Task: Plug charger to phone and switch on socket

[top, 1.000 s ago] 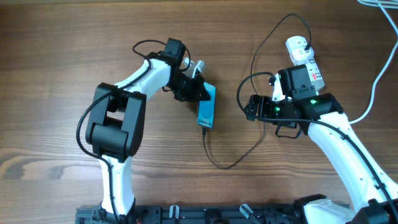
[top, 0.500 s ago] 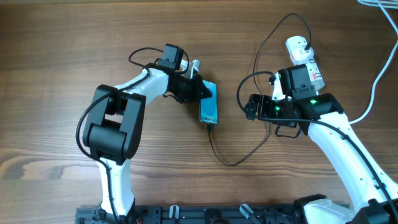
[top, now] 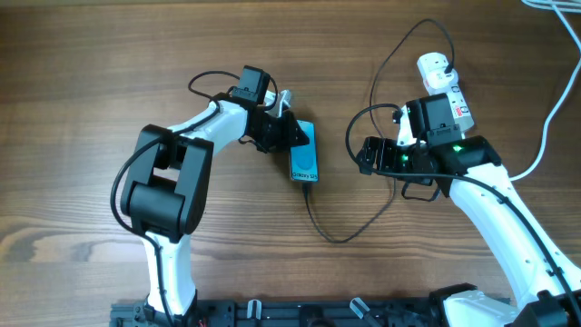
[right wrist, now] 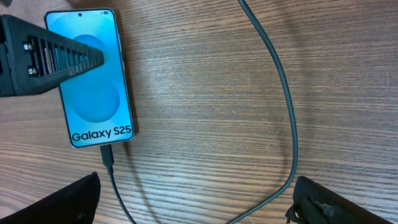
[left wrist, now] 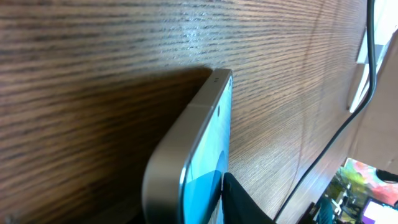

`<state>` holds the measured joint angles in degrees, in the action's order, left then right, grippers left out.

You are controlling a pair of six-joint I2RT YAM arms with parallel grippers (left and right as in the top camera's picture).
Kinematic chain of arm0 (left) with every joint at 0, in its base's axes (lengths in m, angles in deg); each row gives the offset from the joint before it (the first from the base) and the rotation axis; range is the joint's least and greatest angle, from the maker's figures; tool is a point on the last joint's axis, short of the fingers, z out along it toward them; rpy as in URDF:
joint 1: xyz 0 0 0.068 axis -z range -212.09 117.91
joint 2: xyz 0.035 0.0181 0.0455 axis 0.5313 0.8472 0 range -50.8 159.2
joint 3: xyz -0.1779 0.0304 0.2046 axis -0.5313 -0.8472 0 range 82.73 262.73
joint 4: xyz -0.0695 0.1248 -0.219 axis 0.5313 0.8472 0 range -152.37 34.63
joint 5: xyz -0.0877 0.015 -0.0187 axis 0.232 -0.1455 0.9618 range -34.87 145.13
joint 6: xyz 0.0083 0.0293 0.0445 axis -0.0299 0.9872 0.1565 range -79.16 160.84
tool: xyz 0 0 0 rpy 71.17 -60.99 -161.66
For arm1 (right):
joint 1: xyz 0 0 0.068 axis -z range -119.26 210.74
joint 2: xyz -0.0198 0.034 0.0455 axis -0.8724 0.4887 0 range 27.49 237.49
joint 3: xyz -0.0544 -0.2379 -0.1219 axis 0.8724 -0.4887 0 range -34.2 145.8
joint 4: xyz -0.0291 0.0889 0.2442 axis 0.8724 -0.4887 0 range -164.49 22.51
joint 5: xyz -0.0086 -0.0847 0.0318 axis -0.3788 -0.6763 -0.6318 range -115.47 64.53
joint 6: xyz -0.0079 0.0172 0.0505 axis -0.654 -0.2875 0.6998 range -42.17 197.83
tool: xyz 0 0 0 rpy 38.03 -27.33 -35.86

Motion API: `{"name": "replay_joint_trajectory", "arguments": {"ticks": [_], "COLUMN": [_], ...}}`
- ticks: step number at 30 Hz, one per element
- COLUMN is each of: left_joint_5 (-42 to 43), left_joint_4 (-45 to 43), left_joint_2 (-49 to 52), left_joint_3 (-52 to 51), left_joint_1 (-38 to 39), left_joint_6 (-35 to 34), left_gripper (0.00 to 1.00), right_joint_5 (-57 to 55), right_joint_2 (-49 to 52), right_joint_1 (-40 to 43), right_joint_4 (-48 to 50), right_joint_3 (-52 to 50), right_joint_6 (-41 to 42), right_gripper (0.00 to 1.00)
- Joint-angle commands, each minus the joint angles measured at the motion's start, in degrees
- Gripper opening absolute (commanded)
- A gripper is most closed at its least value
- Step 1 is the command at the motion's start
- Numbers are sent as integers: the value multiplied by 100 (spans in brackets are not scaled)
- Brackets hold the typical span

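Observation:
The phone (top: 305, 156) lies on the wooden table with its cyan screen up; "Galaxy S25" reads in the right wrist view (right wrist: 93, 93). My left gripper (top: 288, 135) is starting to open at the phone's upper end, with one finger lying across the screen (left wrist: 211, 186). The charger's black cable (top: 338, 238) runs from the white plug (top: 433, 65) in a loop to the phone, and its connector (right wrist: 107, 155) sits in the phone's bottom edge. The white socket (top: 457, 98) lies behind my right wrist, partly hidden. My right gripper (top: 366, 156) is open and empty above the cable (right wrist: 199, 205).
A thick white cord (top: 552, 113) runs from the socket off the right edge of the table. The black cable arcs across the wood between the two arms (right wrist: 286, 106).
My left gripper and the phone have shifted and turned slightly to the right, dragging the cable loop a little with them. The right arm has not moved.

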<state>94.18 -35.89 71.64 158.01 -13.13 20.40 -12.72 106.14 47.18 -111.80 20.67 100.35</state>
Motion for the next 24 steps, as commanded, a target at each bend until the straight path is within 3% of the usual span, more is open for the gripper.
{"name": "replay_joint_trajectory", "arguments": {"ticks": [1,10,18,21,24], "left_joint_5": [-1598,-1622,-1620,-1620,-1622], "left_joint_4": [315,332,424,678,1106], "left_joint_2": [413,413,411,323,-184], "left_joint_3": [-306,-306,-306,-264,-166], "left_joint_1": [-24,-24,-109,-254,-463], "left_joint_6": [46,48,46,24,28], "left_gripper": [23,32,30,26,28], "right_joint_5": [-114,-111,-111,-111,-111], "right_joint_2": [11,11,11,11,13], "right_joint_1": [7,7,7,7,7], "right_joint_4": [101,146,142,140,140], "right_joint_3": [-48,-48,-48,-48,-48], "right_joint_6": [61,63,63,61,63], "right_gripper": [100,100,100,100,100]}}
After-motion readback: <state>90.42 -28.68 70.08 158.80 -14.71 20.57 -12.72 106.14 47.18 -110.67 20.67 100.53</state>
